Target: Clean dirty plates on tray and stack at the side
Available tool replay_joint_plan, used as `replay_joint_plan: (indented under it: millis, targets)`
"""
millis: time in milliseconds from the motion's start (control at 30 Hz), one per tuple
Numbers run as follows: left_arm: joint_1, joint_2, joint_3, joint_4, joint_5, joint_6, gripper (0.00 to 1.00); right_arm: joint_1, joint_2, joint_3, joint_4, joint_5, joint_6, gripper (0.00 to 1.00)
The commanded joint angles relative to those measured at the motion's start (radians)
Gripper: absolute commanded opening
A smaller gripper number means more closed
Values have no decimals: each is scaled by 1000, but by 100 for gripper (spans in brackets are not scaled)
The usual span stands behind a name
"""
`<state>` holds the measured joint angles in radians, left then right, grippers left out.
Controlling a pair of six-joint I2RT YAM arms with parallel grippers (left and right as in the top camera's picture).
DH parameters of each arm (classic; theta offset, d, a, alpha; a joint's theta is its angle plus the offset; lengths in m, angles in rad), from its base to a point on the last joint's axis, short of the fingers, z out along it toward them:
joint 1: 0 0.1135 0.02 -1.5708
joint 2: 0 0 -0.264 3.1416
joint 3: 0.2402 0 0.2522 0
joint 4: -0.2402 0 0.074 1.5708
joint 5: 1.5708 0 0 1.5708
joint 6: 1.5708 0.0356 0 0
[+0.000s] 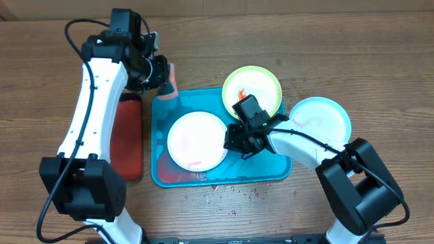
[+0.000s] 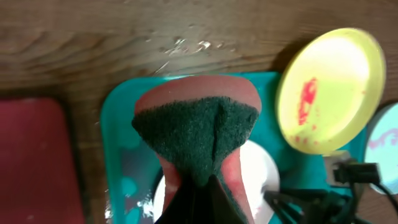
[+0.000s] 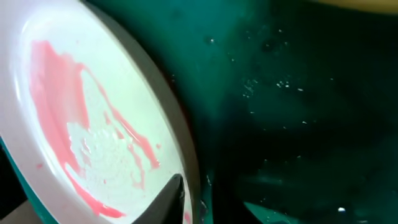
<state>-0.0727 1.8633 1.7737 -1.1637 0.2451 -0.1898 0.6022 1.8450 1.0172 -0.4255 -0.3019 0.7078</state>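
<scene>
Both claws are readying: the left claw is clamping the sponge; the right claw, closure unclear, should be steadying the plate.

Brown wood table. Big teal tray in middle. Dark red tray just beside it, on left. Light blue plate on wood at teal tray's right edge. Yellow-green plate partly on wood, partly over tray's far right corner. Small red bits near tray's front edge.

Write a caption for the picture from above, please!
Left gripper holds a sponge at the blue tray's corner; right gripper at the edge of a saucy plate.
</scene>
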Motion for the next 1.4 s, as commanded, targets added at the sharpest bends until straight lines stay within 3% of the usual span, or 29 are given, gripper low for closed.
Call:
replay_joint_plan:
  millis: [0,33,100,233,400,800,1200,1367]
  targets:
    - [0,2,11,-18,-72,-20,4,21,3,-3,6,40,7,19]
    - [0,2,4,-22,-95,-21,4,25,3,-3,11,39,7,19]
    - [0,2,-11,-22,-103,-20,4,29,3,-2,12,37,7,4]
    - [2,2,-28,-34,-104,-18,4,27,1,13,0,16,5,4]
    - [2,-30,-28,-48,-103,15,4,26,-55,100,-132,59,-57,4]
    - [2,-278,-28,-143,-169,32,4,187,-221,344,-561,744,-92,4]
    - [2,-259,-34,-130,-192,23,4,454,-222,399,-671,1469,-80,4]
    - [2,-251,-34,-130,-192,21,4,521,-222,399,-700,1663,-80,4]
